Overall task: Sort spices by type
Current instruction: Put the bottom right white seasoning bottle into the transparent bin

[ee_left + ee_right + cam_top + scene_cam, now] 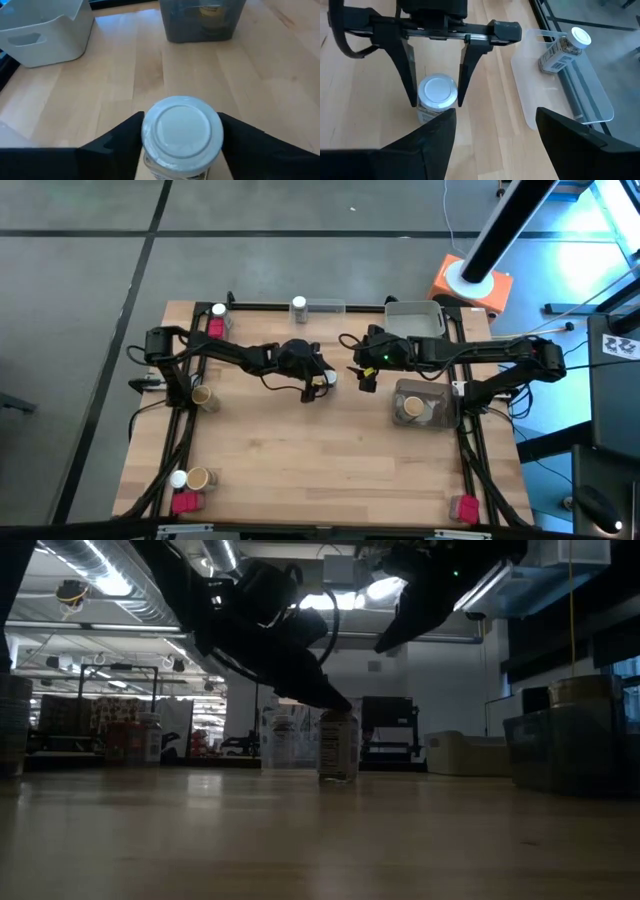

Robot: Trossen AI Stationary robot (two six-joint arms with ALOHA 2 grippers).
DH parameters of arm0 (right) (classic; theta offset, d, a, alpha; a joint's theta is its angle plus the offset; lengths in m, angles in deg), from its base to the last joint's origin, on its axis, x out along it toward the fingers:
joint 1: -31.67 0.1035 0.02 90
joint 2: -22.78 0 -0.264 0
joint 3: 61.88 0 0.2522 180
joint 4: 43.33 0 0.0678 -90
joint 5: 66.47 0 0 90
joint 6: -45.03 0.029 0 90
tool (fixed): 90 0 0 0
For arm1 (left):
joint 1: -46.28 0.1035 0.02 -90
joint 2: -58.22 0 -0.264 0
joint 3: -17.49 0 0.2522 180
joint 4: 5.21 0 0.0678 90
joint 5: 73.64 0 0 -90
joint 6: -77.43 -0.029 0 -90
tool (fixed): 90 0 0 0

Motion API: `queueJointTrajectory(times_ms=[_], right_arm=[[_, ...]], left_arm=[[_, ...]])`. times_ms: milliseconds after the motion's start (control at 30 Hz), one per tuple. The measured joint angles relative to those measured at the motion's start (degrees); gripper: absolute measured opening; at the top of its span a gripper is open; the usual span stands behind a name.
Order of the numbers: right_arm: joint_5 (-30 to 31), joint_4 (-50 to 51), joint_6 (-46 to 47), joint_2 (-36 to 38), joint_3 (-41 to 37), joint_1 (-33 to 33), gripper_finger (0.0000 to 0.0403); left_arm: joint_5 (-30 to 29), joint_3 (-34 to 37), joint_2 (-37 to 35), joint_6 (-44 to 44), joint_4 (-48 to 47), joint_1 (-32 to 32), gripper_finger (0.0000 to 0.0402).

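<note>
Left claw [436, 95] straddles a white-lidded clear jar [436, 98] standing upright mid-desk [320, 460], fingers just beside its sides; contact cannot be told. Right claw [366, 380] hovers nearby, fingers wide apart, empty. Jar labels unreadable; a barcode shows on a second white-lidded jar [562, 48] in the clear tray [570, 90].

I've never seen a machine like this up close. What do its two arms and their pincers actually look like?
Both arms are black and jointed, with loose black cables looping along them. The left gripper has two long, tapering black fingers hanging from a straight crossbar. The right gripper has broad dark fingers, and a small green light glows near its wrist.
</note>
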Motion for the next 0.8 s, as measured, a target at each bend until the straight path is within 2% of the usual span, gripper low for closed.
queueJointTrajectory(times_ms=[100, 367, 533, 800], right_arm=[[0.0, 0.1, 0.0, 0.0, 0.0, 0.0, 0.0275], [0.0, 0.1, 0.0, 0.0, 0.0, 0.0, 0.0275], [0.0, 0.5, -0.1, 0.0, 0.0, 0.0, 0.0275], [0.5, 0.6, -0.2, 0.0, 0.0, 0.0, 0.0275]], left_arm=[[0.0, 0.0, 0.0, -0.5, 0.0, 0.0, 0.0193], [-0.1, 0.0, 0.0, -0.1, -0.1, 0.0, 0.0193], [-3.6, 0.0, -1.6, 0.1, -1.2, -0.5, 0.0199], [-10.0, 0.0, -9.4, -0.3, -4.3, -0.7, 0.0198]])
